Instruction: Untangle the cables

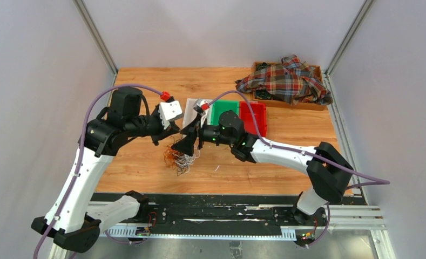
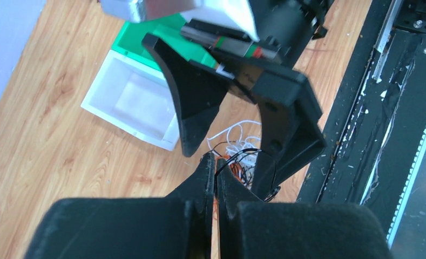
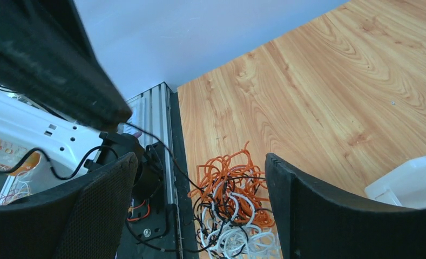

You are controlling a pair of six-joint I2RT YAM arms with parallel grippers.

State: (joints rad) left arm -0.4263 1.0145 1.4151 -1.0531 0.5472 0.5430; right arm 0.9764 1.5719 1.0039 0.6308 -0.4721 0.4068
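My left pincer [image 2: 215, 168] is pressed shut. In its wrist view a thin black strand loops round the tips at the lower middle of the frame, and a thread of orange shows in the slit between the fingers, so I judge I have a few strands of the cables [image 3: 229, 202] pinched there.

My right pincer [image 3: 200, 162] stands wide open and holds nothing. In its own view the tangle of orange, white and black sits in the lower middle of the frame. It hangs from my left pincer above the tabletop [image 3: 335, 81], squarely between my two spread fingers and just ahead of them.

What matters for the next move is one black strand. It leaves the tangle and climbs toward the upper left of that frame, where my left pincer looms dark, so its long axis runs on a diagonal across my right pincer's opening.

The right pincer is the nearer one to the bulk of the tangle. I think it should close low on the knot while the left keeps the strand lifted. I can't tell which loops are truly knotted.
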